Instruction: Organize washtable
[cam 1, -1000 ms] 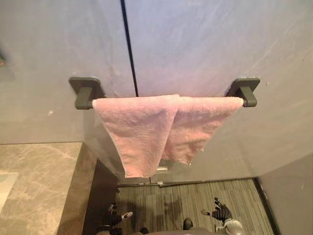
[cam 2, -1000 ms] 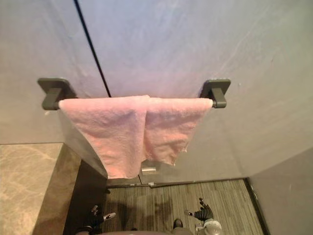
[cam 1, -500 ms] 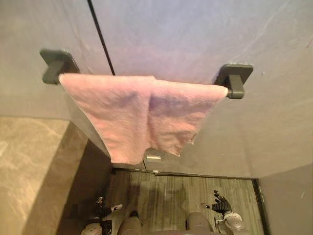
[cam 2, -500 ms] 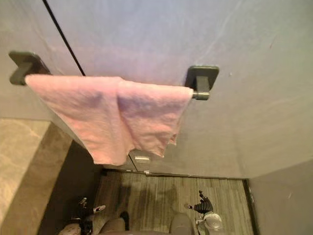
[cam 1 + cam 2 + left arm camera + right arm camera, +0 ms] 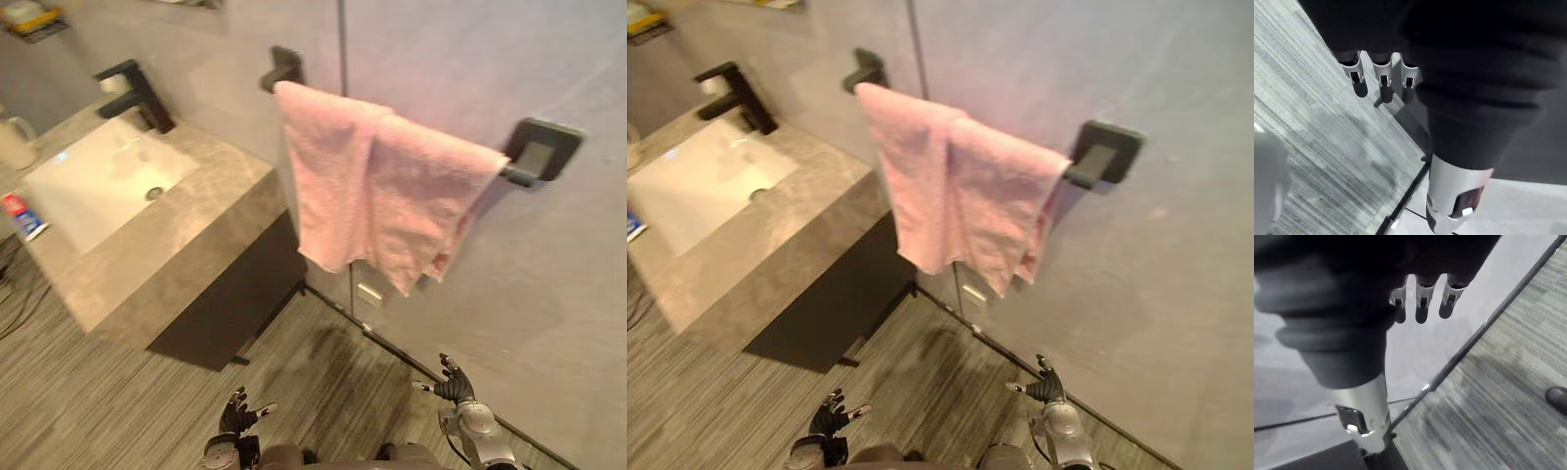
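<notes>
Fluffy pink cloth towel (image 5: pixel 377 196), polished marble counter (image 5: pixel 186 235)

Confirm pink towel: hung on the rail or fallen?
Hung. The pink towel drapes over the dark rail in two overlapping folds, clear of the floor.

- Marble washtable (image 5: pixel 186 245), with a white sink (image 5: pixel 98 181) sunk into its top.
- Black tap (image 5: pixel 137 93) stands at the back edge, behind the sink.
- White jug (image 5: pixel 12 145) and small tube (image 5: pixel 20 217) sit at the left end.

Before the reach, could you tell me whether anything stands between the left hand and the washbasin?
Nothing visible does: the open left hand hangs low over the floor, apart from the washbasin.
</notes>
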